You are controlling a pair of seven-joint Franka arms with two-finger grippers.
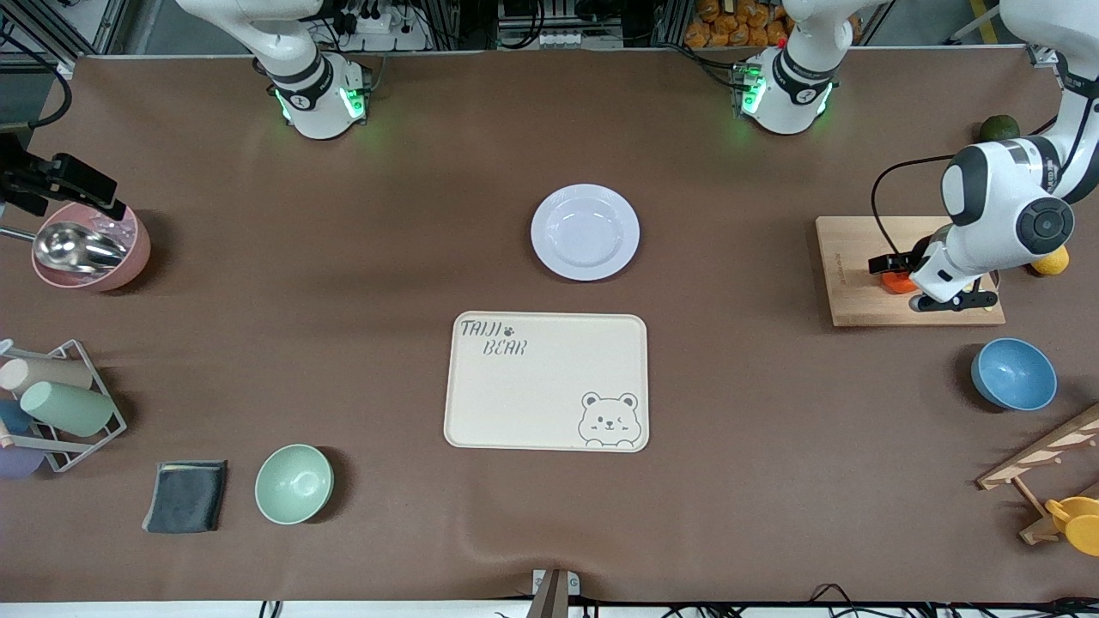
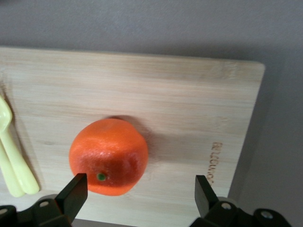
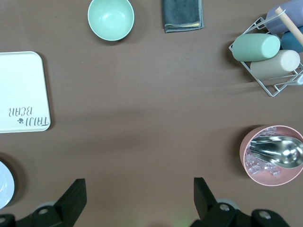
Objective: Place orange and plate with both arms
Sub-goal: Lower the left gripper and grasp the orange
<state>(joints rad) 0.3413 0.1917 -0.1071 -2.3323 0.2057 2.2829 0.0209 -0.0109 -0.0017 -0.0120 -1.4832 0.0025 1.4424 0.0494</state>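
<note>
Early stage. Orange (image 2: 109, 156) on board (image 2: 189, 109), ungrasped; left gripper (image 2: 137, 191) spread near it. Plate (image 1: 585, 232) untouched. Right gripper (image 3: 137, 194) spread, waiting high over table.

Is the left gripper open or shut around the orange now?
Open. The left gripper is over the wooden board, its fingers spread wide; the orange lies beyond their tips, nearer one finger, not clamped.

mint bowl (image 3: 111, 19) and grey cloth (image 3: 183, 15) up top, bear tray (image 3: 21, 92) at left, pink bowl (image 3: 271, 155) with a metal scoop (image 3: 277, 151) lower right, brown tabletop (image 3: 151, 109).
</note>
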